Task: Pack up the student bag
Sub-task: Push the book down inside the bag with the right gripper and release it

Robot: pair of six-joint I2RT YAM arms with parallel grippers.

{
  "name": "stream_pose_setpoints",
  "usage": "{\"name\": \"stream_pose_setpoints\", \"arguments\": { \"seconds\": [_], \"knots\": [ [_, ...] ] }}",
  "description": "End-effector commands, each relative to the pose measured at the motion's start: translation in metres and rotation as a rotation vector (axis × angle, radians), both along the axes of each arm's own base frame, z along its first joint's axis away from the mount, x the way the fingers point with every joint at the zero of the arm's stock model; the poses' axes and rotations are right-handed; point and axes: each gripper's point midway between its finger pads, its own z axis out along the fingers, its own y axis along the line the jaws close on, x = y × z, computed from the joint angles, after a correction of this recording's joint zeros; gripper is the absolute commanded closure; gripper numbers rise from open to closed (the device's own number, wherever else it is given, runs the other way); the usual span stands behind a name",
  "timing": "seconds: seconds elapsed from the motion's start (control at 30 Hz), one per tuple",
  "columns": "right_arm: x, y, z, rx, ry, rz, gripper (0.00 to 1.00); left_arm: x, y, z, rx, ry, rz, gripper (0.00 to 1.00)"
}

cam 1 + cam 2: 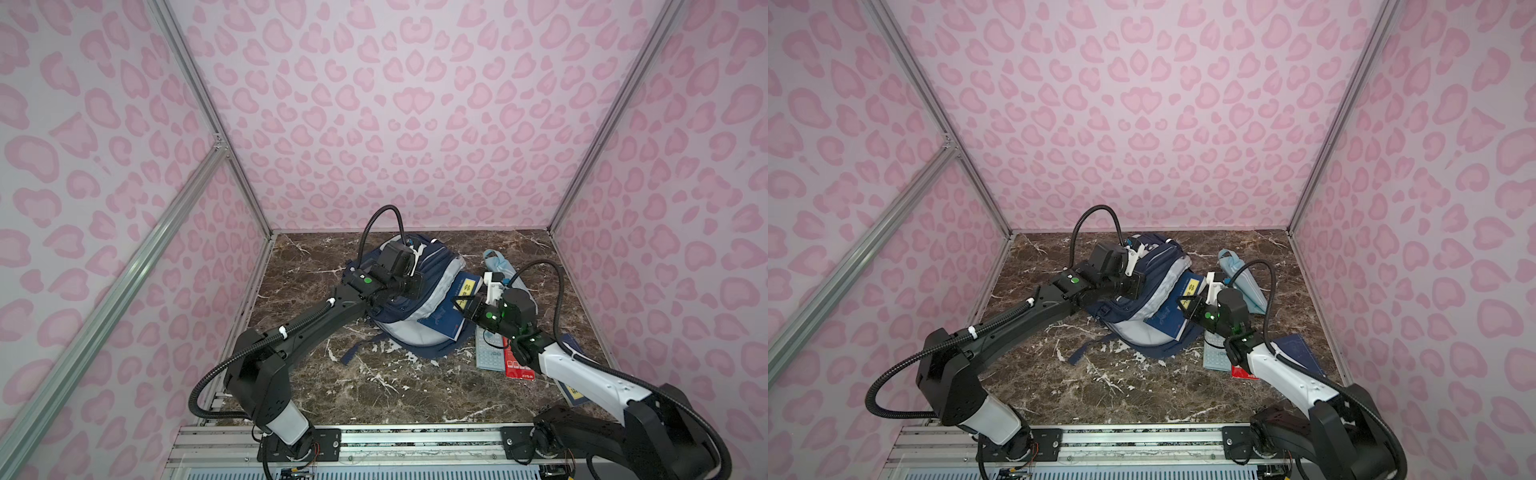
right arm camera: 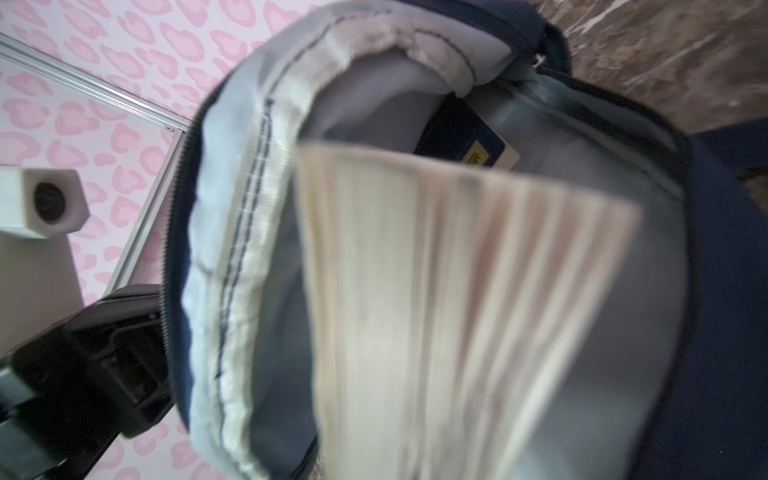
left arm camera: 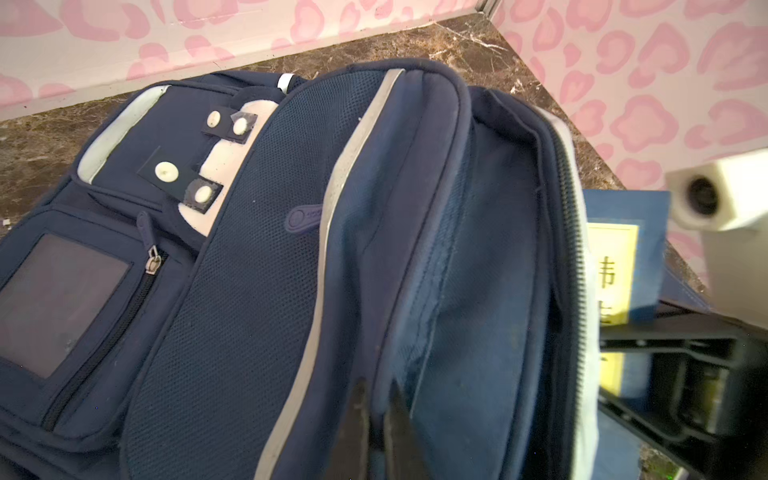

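Pinching the open rim of the bag [image 3: 257, 291], our left jaws are closed on its fabric; our right jaws grip a blue book [image 1: 440, 320] at its mouth. We see the bag lying toward the far edge of the surface [image 1: 374, 395].

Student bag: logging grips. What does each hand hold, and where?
Left hand pinches the opening flap of the student bag. Right hand holds the blue book by its end outside the bag.
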Motion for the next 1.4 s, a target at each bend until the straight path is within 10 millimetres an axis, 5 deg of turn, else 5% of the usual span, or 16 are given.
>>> {"name": "stream_pose_setpoints", "arguments": {
  "seconds": [0.0,0.3,0.47,0.57,0.67,0.7,0.83,1.0,1.17,1.37],
  "knots": [
    [0.034,0.011,0.016,0.070,-0.103,-0.088,1.00,0.004,-0.009,0.034,-0.118,-0.046,-0.017,0.97],
    [0.104,0.049,-0.015,0.094,-0.121,-0.206,1.00,-0.011,-0.014,0.067,-0.234,-0.089,-0.093,0.97],
    [0.129,0.057,-0.053,0.148,-0.044,-0.268,1.00,-0.017,-0.008,0.052,-0.218,-0.065,-0.087,0.97],
    [0.130,0.064,-0.073,0.120,-0.010,-0.262,0.94,-0.016,-0.008,0.043,-0.200,-0.054,-0.085,0.97],
    [0.126,0.081,-0.085,0.042,0.024,-0.191,0.61,-0.015,-0.008,0.037,-0.190,-0.050,-0.090,0.97],
    [0.121,0.086,-0.089,0.038,0.033,-0.170,0.56,-0.014,-0.008,0.037,-0.193,-0.049,-0.090,0.97],
    [0.100,0.088,-0.102,-0.025,0.065,-0.116,0.51,-0.010,-0.008,0.039,-0.208,-0.045,-0.083,0.97],
    [0.083,0.072,-0.095,-0.112,0.062,-0.081,0.43,-0.009,-0.009,0.039,-0.203,-0.035,-0.089,0.97],
    [0.080,0.069,-0.103,-0.118,0.087,-0.043,0.45,-0.008,-0.010,0.036,-0.204,-0.025,-0.082,0.97],
    [0.091,0.092,-0.104,-0.071,0.059,-0.010,0.73,-0.010,-0.010,0.034,-0.209,-0.006,-0.086,0.97]
  ]
}}
